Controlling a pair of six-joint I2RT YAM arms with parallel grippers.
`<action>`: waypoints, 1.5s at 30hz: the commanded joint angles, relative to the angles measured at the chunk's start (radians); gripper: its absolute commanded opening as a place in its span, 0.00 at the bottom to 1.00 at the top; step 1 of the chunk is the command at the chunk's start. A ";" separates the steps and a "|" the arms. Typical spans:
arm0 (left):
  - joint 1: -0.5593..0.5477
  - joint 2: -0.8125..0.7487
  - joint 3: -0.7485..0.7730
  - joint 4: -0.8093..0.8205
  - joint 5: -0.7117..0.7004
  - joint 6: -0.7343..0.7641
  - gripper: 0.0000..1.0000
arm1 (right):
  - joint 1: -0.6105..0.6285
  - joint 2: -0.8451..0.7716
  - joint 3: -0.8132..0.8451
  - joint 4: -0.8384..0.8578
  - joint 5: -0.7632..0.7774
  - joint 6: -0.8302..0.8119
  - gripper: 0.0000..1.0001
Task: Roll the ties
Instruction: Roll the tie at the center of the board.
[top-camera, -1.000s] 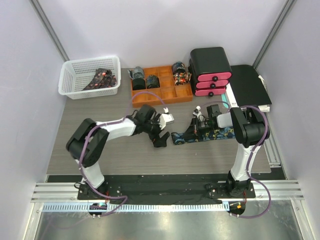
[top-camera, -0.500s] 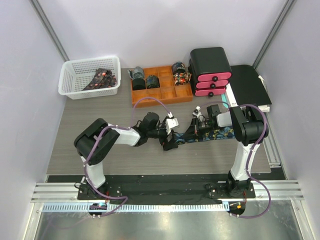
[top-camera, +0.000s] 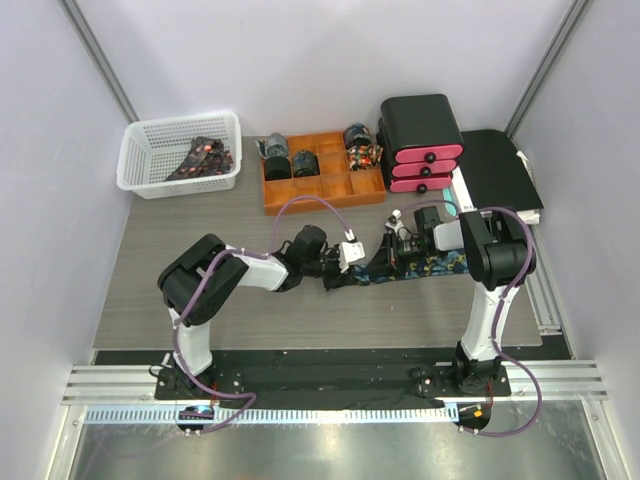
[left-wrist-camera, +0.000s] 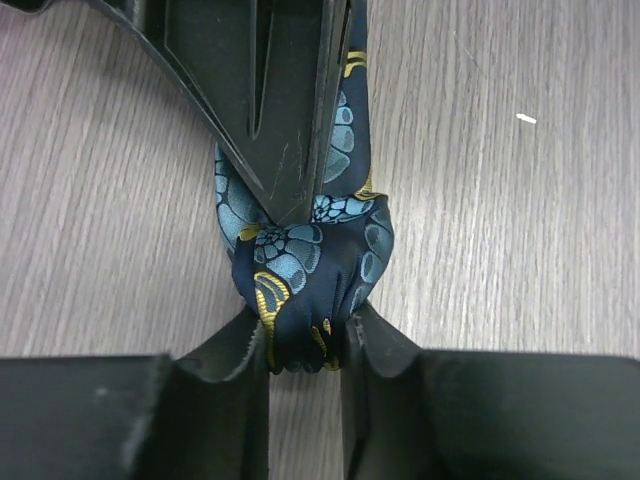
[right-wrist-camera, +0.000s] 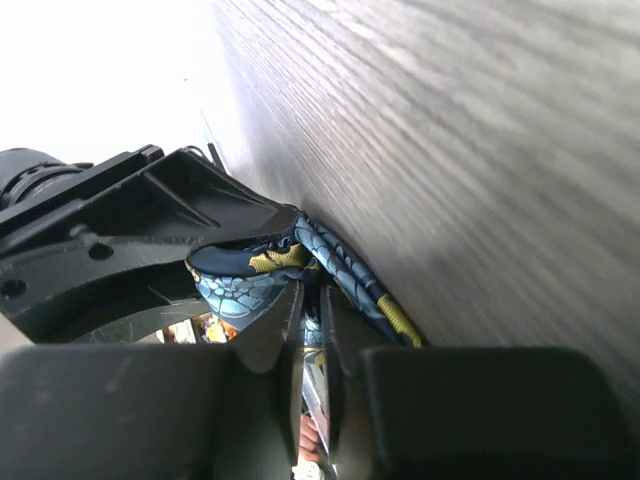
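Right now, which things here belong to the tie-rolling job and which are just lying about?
Job: patterned tie, pinched by left gripper and right gripper; rolled ties in orange tray; loose ties in white basket.
Lying about: pink drawer unit; black box.

The grey wood-grain table (top-camera: 170, 250) bears a blue-patterned tie (top-camera: 440, 268) between left gripper (top-camera: 345, 277) and right gripper (top-camera: 393, 256). Beyond the left stand a white basket (top-camera: 135, 170) and orange tray (top-camera: 320, 201), beyond the right a pink-drawered box (top-camera: 420, 120).

Even, bright overhead light; the right wrist view blows out white, its foreground blurred.
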 joint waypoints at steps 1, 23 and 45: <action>-0.025 -0.008 0.062 -0.297 -0.104 0.109 0.15 | 0.004 -0.079 0.007 -0.047 0.166 -0.003 0.27; -0.032 0.141 0.406 -0.912 -0.238 0.123 0.20 | -0.008 -0.219 -0.091 0.158 0.054 0.173 0.45; 0.020 0.054 0.371 -0.853 -0.077 0.094 0.68 | -0.034 -0.041 0.019 -0.071 0.169 -0.089 0.01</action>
